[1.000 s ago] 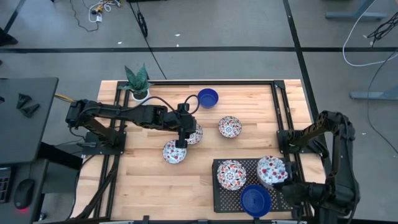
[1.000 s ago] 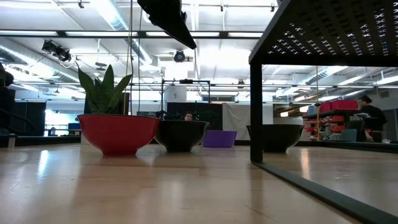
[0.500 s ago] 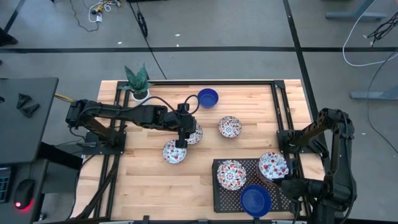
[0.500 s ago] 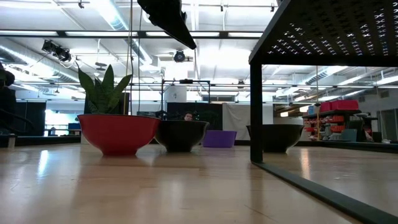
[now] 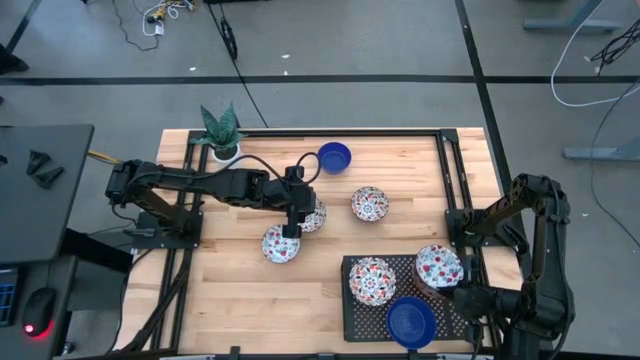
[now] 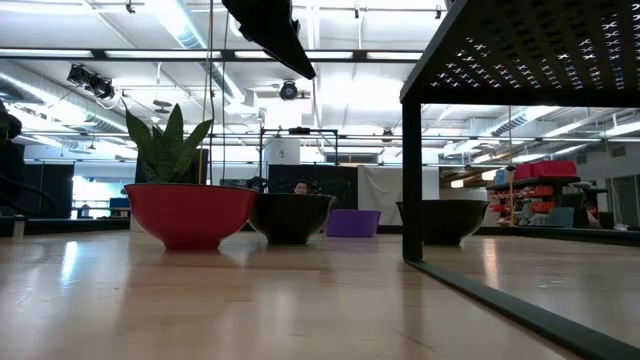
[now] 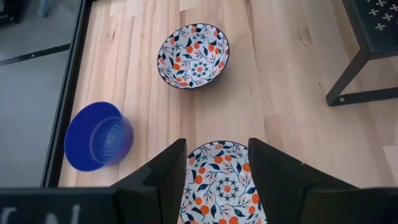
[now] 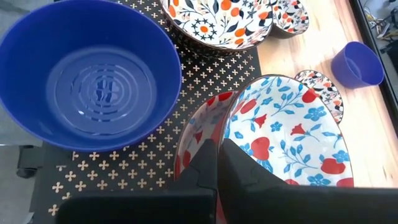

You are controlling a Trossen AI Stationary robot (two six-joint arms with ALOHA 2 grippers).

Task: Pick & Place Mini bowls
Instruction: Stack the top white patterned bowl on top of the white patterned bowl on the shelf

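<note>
Held bowl: a white floral mini bowl (image 5: 438,267) with red and blue flowers, tilted, at the right end of the black perforated rack (image 5: 352,322); in the right wrist view it shows at (image 8: 286,134), its rim pinched between the fingers.
Right hand (image 8: 216,163): clenched on that bowl's near rim, at the near right corner of the bench (image 5: 230,300).
Other bowls on the rack: a floral one (image 5: 372,279) at the left end and a cobalt blue one (image 5: 411,321) at the near edge, just beside the held bowl.
Bowls on the bench: a floral bowl (image 5: 282,243) left of the rack; a second floral bowl (image 5: 316,216) just beyond it; a third (image 5: 369,203) to the right, apart from the others; a small blue bowl (image 5: 334,156) at the far edge.
Left hand (image 7: 216,163): released, fingers spread on either side of the floral bowl (image 7: 225,183) below it; whether they touch it I cannot tell.
Left arm (image 5: 200,186): reaches from the left side across to mid-bench.
Plant pot (image 5: 224,152): white, with green leaves, at the far left corner.
</note>
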